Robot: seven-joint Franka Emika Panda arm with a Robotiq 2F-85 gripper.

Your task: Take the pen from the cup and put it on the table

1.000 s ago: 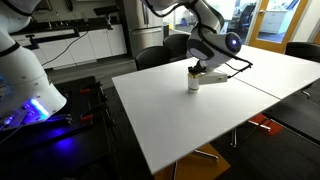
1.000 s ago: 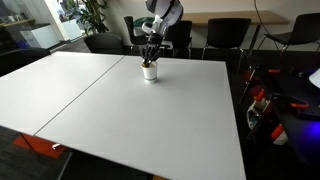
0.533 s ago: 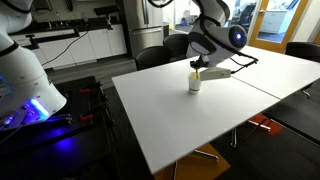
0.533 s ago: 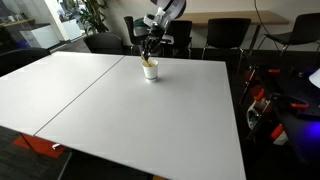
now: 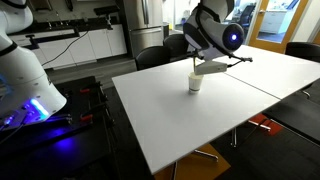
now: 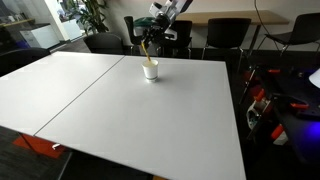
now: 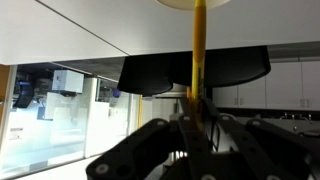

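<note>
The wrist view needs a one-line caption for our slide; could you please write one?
Upside-down wrist view: the gripper, shut on the pen, holds it with its far end at the cup.

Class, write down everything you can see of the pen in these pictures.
The pen is a thin, straight, yellowish-tan stick, with an orange stretch. It hangs roughly upright, its upper part clamped in the pincer. Its lower end points at the mouth of the cream cup on the white table; whether it has cleared the rim cannot be told. Nothing else visibly touches it.
</note>
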